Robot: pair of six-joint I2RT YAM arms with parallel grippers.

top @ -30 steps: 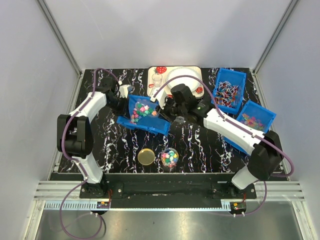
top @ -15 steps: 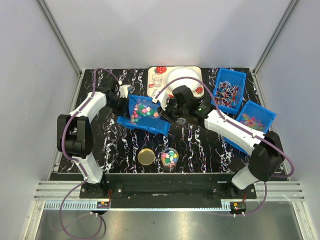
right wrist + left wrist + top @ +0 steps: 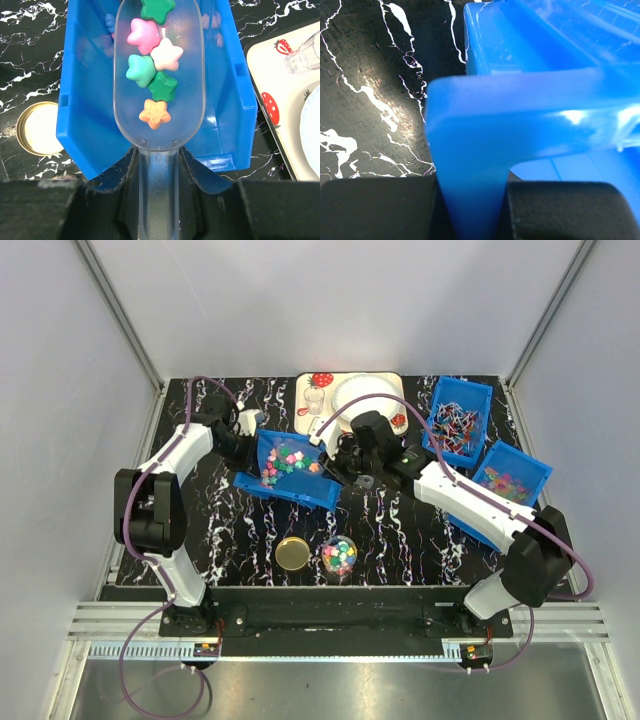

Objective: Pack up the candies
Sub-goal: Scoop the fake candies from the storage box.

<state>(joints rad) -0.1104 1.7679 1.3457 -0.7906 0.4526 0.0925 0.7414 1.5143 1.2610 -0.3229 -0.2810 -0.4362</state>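
Bright, even, diffuse light falls from above in the overhead view. The pale walls show no hot spots, and the arms cast only faint, soft shadows on the glossy black white-veined tabletop (image 3: 400,530). Focus is sharp throughout.

In the left wrist view the blue plastic bin (image 3: 520,110) is so close that its wall blurs, with a white glare patch at centre right. The tabletop at upper left is sharper and carries a broad sheen.

In the right wrist view the clear plastic scoop (image 3: 175,120) and its pastel star-shaped candies (image 3: 150,37) are crisp. Thin highlights line the scoop's rim, and the white tray (image 3: 265,75) at the right edge is nearly washed out.
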